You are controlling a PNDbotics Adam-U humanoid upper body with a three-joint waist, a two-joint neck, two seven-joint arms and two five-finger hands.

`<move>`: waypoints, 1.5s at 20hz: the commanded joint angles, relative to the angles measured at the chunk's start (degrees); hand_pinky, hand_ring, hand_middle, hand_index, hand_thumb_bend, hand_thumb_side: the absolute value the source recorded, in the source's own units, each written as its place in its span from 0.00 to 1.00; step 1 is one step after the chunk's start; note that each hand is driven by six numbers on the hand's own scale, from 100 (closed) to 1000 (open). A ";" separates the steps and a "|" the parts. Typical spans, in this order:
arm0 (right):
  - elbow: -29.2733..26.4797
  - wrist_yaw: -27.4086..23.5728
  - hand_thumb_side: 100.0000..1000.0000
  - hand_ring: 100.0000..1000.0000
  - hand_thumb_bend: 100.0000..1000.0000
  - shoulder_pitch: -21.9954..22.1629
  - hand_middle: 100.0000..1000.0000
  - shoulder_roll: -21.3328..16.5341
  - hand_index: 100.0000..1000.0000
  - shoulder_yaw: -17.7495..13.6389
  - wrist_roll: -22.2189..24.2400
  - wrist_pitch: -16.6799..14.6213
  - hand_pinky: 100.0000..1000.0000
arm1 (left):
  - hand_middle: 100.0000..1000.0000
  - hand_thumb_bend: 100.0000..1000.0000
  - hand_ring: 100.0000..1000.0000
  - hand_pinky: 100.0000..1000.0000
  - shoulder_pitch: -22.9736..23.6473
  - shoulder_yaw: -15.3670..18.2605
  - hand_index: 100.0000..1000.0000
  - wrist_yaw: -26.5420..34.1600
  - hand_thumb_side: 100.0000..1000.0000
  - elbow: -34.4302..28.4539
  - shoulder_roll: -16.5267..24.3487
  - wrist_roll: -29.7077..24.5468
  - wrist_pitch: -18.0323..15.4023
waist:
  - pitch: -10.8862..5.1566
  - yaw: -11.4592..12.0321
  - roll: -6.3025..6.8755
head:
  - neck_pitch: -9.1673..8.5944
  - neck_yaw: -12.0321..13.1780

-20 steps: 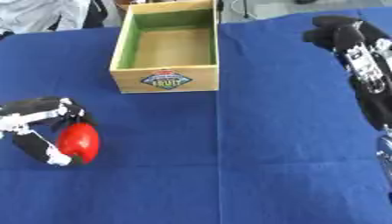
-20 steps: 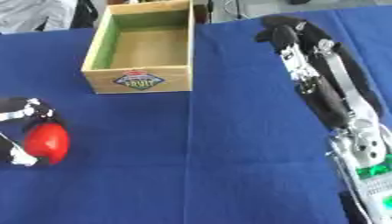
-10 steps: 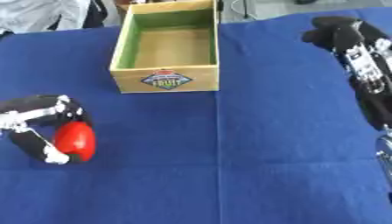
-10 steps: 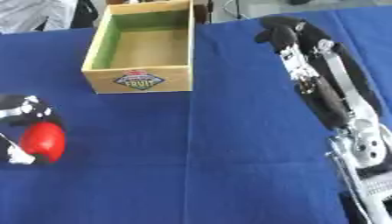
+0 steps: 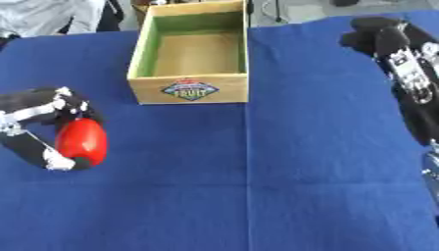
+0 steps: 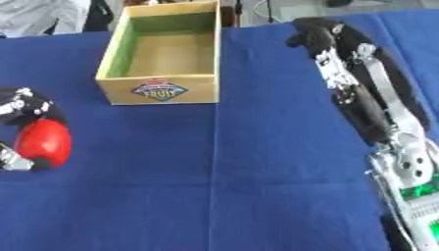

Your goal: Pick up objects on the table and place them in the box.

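A smooth red rounded object (image 5: 82, 140) sits at the left of the blue table, with my left hand (image 5: 38, 117) curled round it, fingers and thumb wrapping its top and bottom. The wooden box (image 5: 192, 53) stands at the back centre, open at the top, green inside, with a fruit label on its front; nothing shows inside it. My right hand (image 6: 315, 35) is up at the far right, beyond the box's right side, fingers curled and holding nothing, its forearm (image 6: 370, 105) running down the right edge.
A blue cloth (image 5: 257, 186) covers the table, with a seam running down the middle. A person's light clothing (image 5: 47, 14) shows at the far left edge behind the table.
The left hand has kept its hold on the red object and shifted slightly. The right arm has stayed where it was.
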 commanded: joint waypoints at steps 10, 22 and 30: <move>-1.11 -0.41 0.81 0.82 0.00 -0.81 0.63 -1.85 0.81 -0.16 -0.22 0.03 0.91 | 0.28 0.17 0.16 0.00 -6.19 4.91 0.50 4.21 0.42 -3.24 5.24 -4.19 -6.62 | -1.11 -0.09 0.87 | 0.02 0.35; -1.11 -0.83 0.80 0.82 0.00 -1.48 0.63 -2.21 0.81 0.44 0.38 0.00 0.91 | 0.28 0.18 0.15 0.00 -18.44 5.62 0.49 -2.86 0.45 7.32 0.93 6.06 -6.04 | -0.36 -2.34 2.18 | -1.53 2.03; -1.11 -1.27 0.79 0.82 0.00 -2.66 0.63 -2.19 0.81 1.07 1.18 -0.30 0.92 | 0.28 0.18 0.13 0.00 -24.61 5.88 0.48 -8.84 0.46 15.36 -2.17 17.02 -6.12 | 0.64 -4.98 3.40 | -2.63 4.08</move>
